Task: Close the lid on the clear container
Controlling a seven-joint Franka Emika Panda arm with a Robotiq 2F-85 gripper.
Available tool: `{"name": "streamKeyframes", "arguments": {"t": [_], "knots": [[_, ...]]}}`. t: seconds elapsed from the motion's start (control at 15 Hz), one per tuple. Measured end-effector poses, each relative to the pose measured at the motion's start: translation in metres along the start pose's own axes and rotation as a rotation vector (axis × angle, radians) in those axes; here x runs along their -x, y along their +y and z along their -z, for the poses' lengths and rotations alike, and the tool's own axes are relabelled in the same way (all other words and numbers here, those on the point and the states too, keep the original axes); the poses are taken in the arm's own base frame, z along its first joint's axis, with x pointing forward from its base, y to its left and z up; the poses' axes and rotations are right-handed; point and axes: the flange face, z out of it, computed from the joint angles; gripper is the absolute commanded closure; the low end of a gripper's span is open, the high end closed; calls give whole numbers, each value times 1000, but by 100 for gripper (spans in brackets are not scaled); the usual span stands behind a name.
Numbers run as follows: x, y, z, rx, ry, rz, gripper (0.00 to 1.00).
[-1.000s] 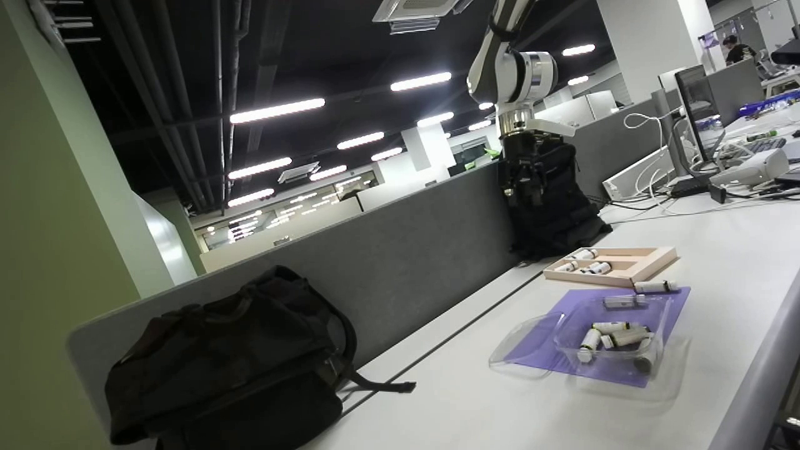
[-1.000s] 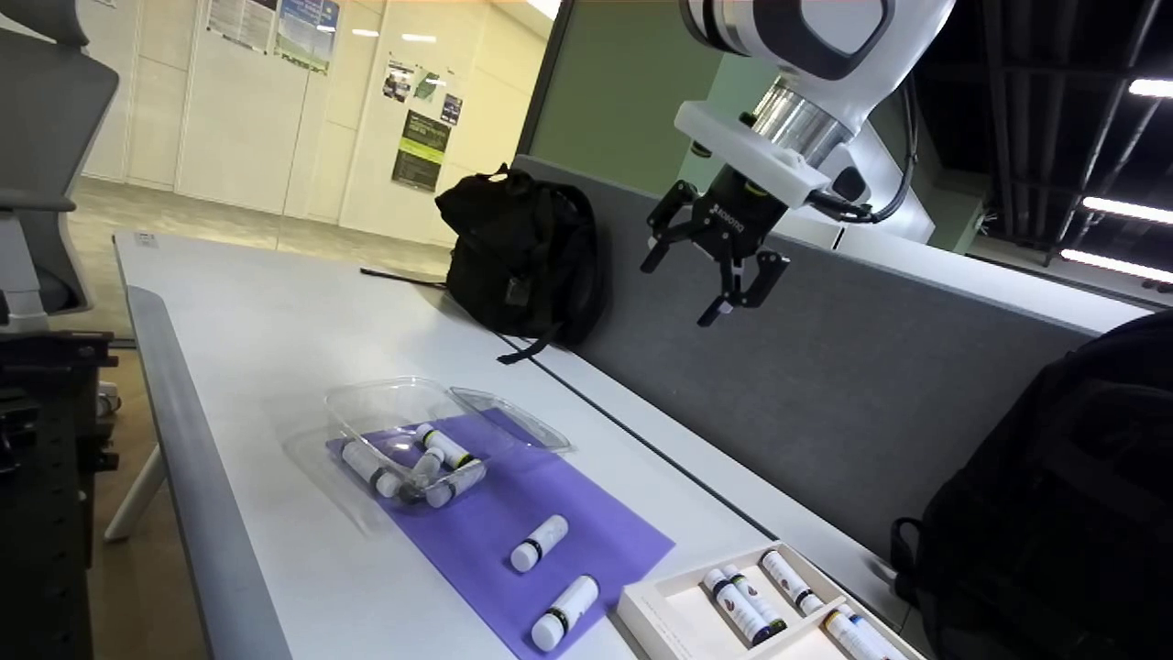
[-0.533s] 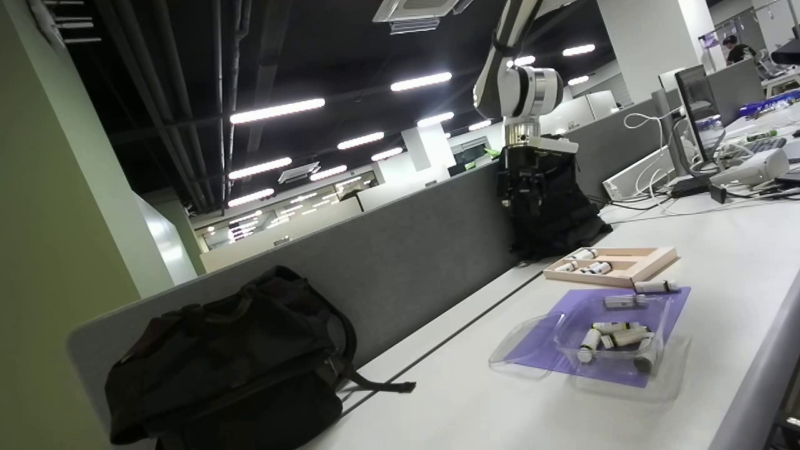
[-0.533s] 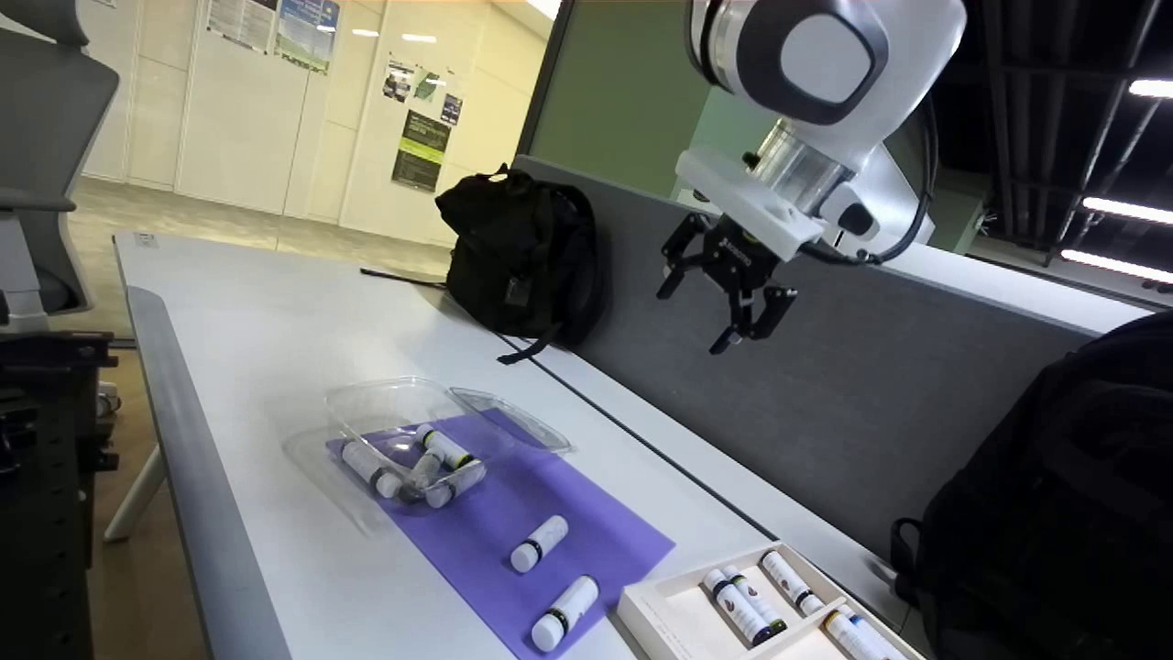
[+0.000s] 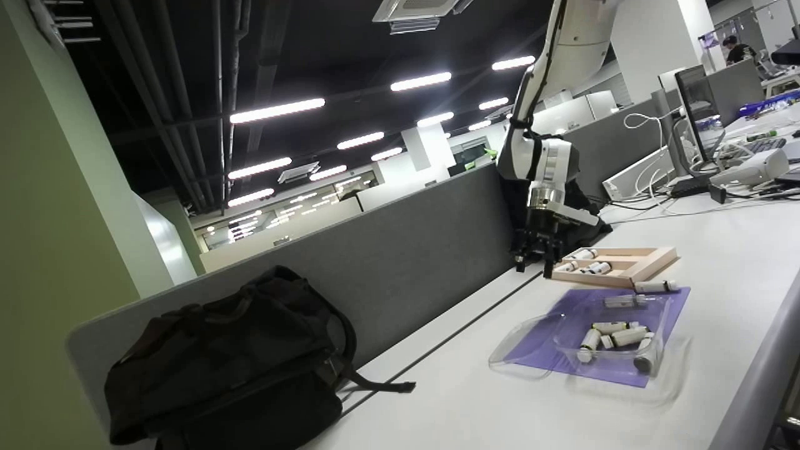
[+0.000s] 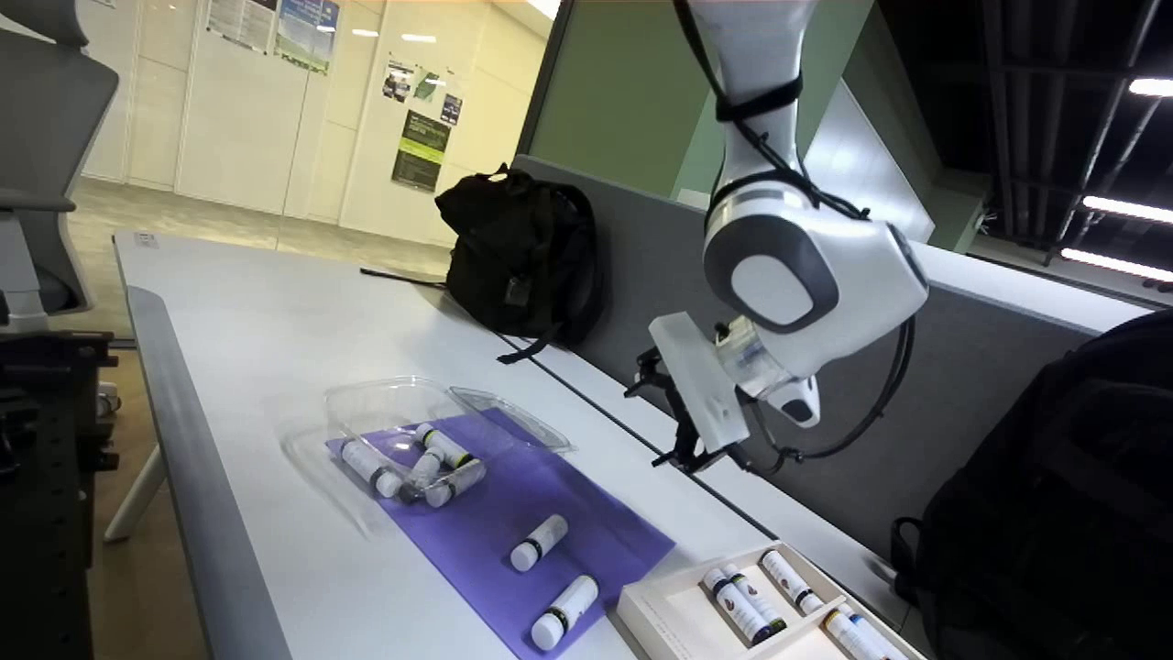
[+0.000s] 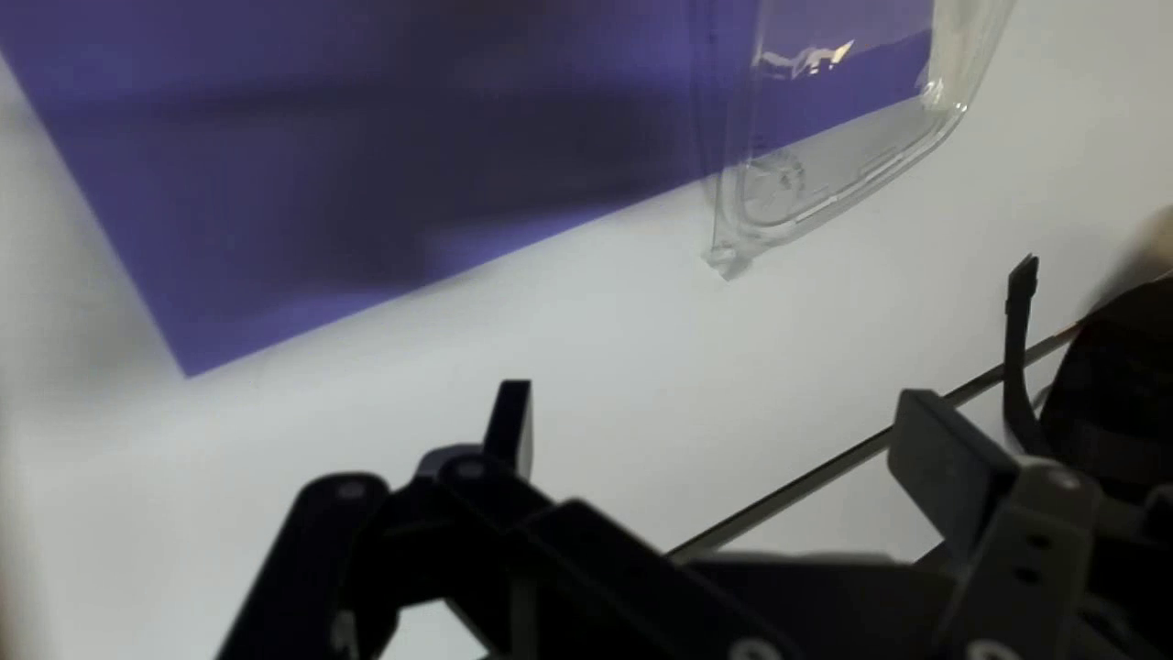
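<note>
Wrist view: my claw (image 7: 719, 422) holds its two fingers (image 7: 953, 472) well apart, and through the gap I see the white table (image 7: 641, 348) and the dark seam (image 7: 779, 496) running across it. Beyond the fingertips lies a corner of the purple sheet (image 7: 238, 220), dimmed by shadow, and to the right of that a corner of the clear lid (image 7: 843, 179), overlapping the sheet's edge and reaching onto the table. I am apart from both; how high I hang above the table I cannot tell.

In an exterior view my white arm (image 6: 861, 275) bends down near the gray partition (image 6: 637, 266), with a pale bracket (image 6: 699, 380) partly covering the claw. Well apart from me, the clear container (image 6: 380, 408) rests on one end of the purple sheet, its top uncovered, the lid laid back beside it on the side toward the partition. Small white bottles (image 6: 444, 446) lie jumbled inside. Two more bottles (image 6: 565, 612) lie on the sheet between the container and a wooden tray (image 6: 655, 619), which holds others in its compartments.

Farther off, a black backpack (image 6: 527, 257) sits by the partition, another dark backpack (image 6: 1054, 522) is cut off at the right edge, and a gray chair (image 6: 50, 137) stands at the left. In an exterior view I also make out a monitor (image 5: 699, 112) farther along the table.
</note>
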Motion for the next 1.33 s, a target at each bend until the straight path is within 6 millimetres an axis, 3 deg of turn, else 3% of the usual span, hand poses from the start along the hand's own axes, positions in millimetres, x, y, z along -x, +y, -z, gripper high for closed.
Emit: {"name": "streamKeyframes", "arguments": {"t": [0.27,0.53,1.33], "knots": [[-4,18,-53,-128,-97,-34,0],[-6,25,-84,-223,-189,-90,0],[-18,19,-114,-381,-313,-233,0]]}}
